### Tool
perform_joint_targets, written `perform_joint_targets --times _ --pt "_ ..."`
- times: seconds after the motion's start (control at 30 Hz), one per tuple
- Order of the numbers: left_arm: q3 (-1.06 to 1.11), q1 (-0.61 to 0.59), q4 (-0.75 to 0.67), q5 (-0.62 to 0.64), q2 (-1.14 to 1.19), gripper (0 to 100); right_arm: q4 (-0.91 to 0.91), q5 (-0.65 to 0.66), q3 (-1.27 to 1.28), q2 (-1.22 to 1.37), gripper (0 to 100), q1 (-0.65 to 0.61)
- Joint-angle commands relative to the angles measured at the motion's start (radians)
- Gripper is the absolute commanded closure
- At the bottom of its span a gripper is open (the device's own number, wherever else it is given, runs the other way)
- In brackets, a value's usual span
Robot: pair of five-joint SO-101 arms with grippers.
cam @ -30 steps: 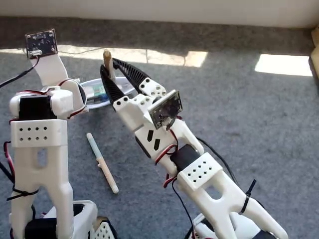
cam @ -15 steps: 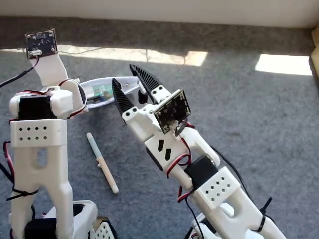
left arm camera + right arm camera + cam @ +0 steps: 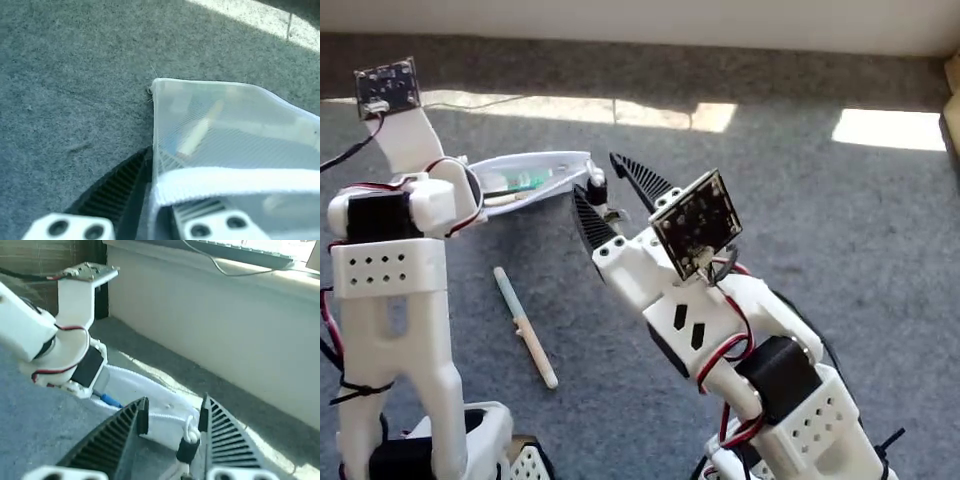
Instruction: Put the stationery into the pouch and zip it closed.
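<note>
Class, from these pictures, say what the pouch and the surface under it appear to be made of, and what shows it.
The pouch looks like translucent fine mesh or plastic with a white fabric edge band: contents show through faintly. The surface looks like grey short-pile carpet: matte, fuzzy fibres.

Translucent white pouch (image 3: 535, 165), grey carpet (image 3: 820, 220), blue-and-cream pen (image 3: 523, 325)

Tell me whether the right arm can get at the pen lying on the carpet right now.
Probably yes. The right gripper is open, and the pen lies bare on the carpet, with nothing over it or across the way.
</note>
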Motion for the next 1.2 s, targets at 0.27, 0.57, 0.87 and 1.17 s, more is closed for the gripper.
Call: perform_joint_targets --times 0.27,0.57,0.87,1.17 --pt "-0.163 -0.259 0.012 -0.005 -0.022 99 0.125 -0.103 0.17 0.085 84.0 -0.225" --pt "-0.217 -0.282 0.064 -0.003 -0.021 99 -0.091 -0.17 0.275 0.466 84.0 -0.348" --pt "-0.217 -0.286 0.061 -0.003 -0.018 99 -0.266 -0.166 0.274 0.762 84.0 -0.371" --pt "-0.217 -0.288 0.064 -0.005 -0.015 99 -0.283 -0.17 0.209 0.901 84.0 -0.374"
